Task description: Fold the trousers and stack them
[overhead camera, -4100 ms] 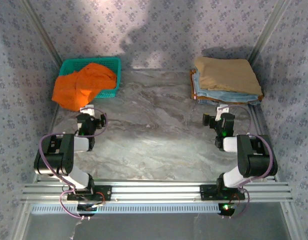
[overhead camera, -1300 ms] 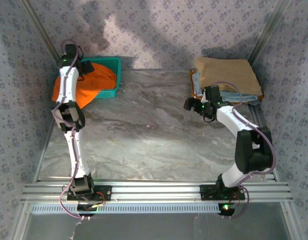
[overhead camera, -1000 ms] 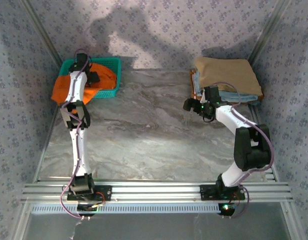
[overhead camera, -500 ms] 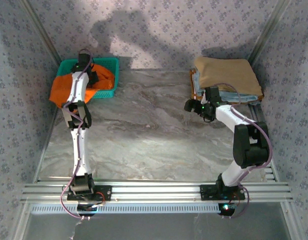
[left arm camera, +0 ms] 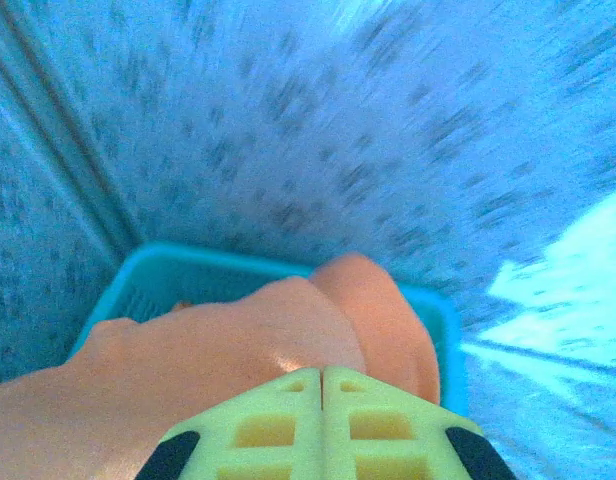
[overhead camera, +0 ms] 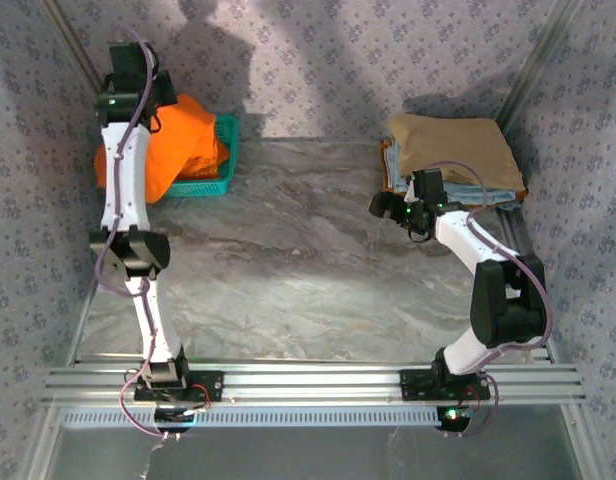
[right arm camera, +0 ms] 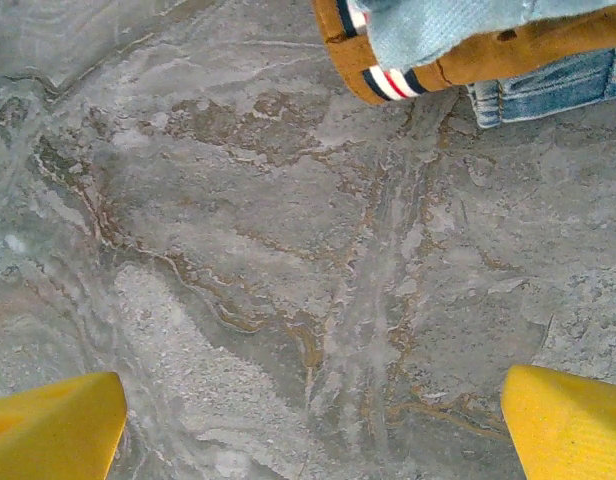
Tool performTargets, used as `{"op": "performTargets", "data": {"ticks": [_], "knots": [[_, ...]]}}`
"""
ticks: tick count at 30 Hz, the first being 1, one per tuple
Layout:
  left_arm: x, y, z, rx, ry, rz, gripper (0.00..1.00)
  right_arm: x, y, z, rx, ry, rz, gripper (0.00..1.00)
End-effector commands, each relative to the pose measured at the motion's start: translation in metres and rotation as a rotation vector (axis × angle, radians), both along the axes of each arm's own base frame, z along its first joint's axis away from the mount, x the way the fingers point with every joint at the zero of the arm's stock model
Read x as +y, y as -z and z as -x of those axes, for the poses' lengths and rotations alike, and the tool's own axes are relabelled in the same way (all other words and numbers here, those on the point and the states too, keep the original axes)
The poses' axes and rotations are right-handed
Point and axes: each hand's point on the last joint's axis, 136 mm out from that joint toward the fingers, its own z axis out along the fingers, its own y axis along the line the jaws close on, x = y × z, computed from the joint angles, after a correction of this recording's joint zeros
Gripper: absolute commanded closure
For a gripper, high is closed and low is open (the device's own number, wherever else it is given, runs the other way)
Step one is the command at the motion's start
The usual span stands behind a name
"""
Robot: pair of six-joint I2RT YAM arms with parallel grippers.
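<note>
Top view: even overhead light, medium bright, sharp. Dark arm shadows fall on the far wall (overhead camera: 318, 60), with a darker patch behind the folded stack (overhead camera: 453, 150). Soft sheen on the marble table (overhead camera: 308, 200) at the near middle. Left wrist view: strong blue cast, wall pattern streaked by motion blur, trousers (left arm camera: 238, 340) washed to pale peach, blown-out patch at right. Right wrist view: crisp, evenly lit.
</note>
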Motion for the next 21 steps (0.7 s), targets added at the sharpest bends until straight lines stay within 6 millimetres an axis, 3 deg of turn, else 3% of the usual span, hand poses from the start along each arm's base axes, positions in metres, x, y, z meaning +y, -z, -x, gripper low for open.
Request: {"op": "performTargets", "data": {"ticks": [1, 4, 7, 8, 10, 13, 15, 18, 21], "knots": [[-0.064, -0.12, 0.062, -0.29, 0.162, -0.089, 1.0, 0.004, -0.027, -0.003, -0.056, 0.012, -0.028, 0.02], [-0.139, -0.165, 0.123, -0.412, 0.33, -0.129, 1.0, 0.006, -0.031, 0.0, -0.071, 0.014, -0.045, 0.02], [-0.228, -0.168, 0.183, -0.567, 0.497, -0.223, 1.0, 0.003, -0.03, 0.006, -0.07, 0.029, -0.043, 0.01], [-0.247, -0.165, 0.2, -0.601, 0.555, -0.204, 1.0, 0.001, -0.028, 0.008, -0.069, 0.034, -0.041, 0.01], [-0.276, -0.134, 0.218, -0.528, 0.65, -0.137, 1.0, -0.008, -0.026, 0.016, -0.051, 0.052, -0.016, 0.01], [-0.322, -0.071, 0.235, -0.41, 0.777, -0.068, 1.0, -0.033, -0.021, 0.032, -0.017, 0.115, 0.024, 0.0], [-0.339, -0.024, 0.232, -0.304, 0.808, -0.01, 1.0, -0.049, -0.021, 0.042, -0.007, 0.157, 0.025, 0.0], [-0.356, 0.062, 0.22, -0.1, 0.797, 0.02, 0.99, -0.068, -0.018, 0.056, 0.018, 0.214, 0.037, 0.0], [-0.37, 0.132, 0.222, 0.1, 0.824, 0.027, 0.34, -0.072, -0.018, 0.062, 0.026, 0.225, 0.043, 0.0]]}}
